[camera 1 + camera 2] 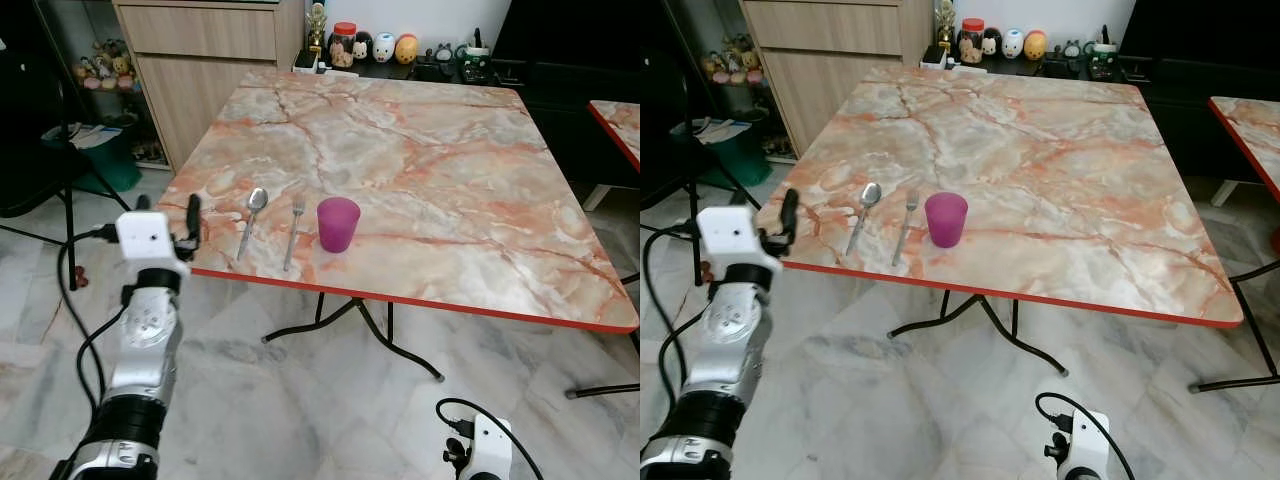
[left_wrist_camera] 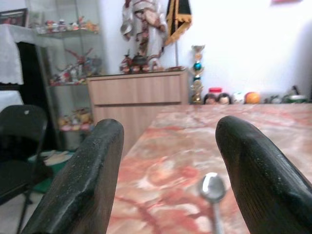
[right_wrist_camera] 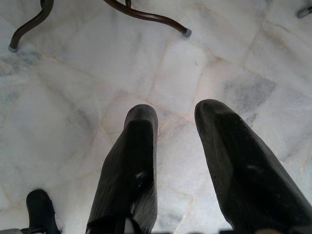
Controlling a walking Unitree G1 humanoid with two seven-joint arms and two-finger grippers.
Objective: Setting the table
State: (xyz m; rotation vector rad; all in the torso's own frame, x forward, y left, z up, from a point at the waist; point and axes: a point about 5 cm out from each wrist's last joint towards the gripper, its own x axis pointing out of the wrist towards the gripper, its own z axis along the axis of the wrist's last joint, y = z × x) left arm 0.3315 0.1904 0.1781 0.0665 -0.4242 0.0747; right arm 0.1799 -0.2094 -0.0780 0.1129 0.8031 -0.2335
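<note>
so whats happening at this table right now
The robot is setting the marble table. A spoon, a fork and a purple cup lie side by side near the table's front edge. The left gripper is raised at the table's front left corner, open and empty, with the spoon just ahead of it. The right gripper hangs low over the floor, open and idle.

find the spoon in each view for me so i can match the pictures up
Left eye view: the spoon lies near the table's front edge, left of the fork.
Right eye view: same place, spoon left of the fork.
Left wrist view: its bowl shows between the left gripper fingers.
Right wrist view: floor, no spoon.
Shared landmark: the purple cup in both eye views.
</note>
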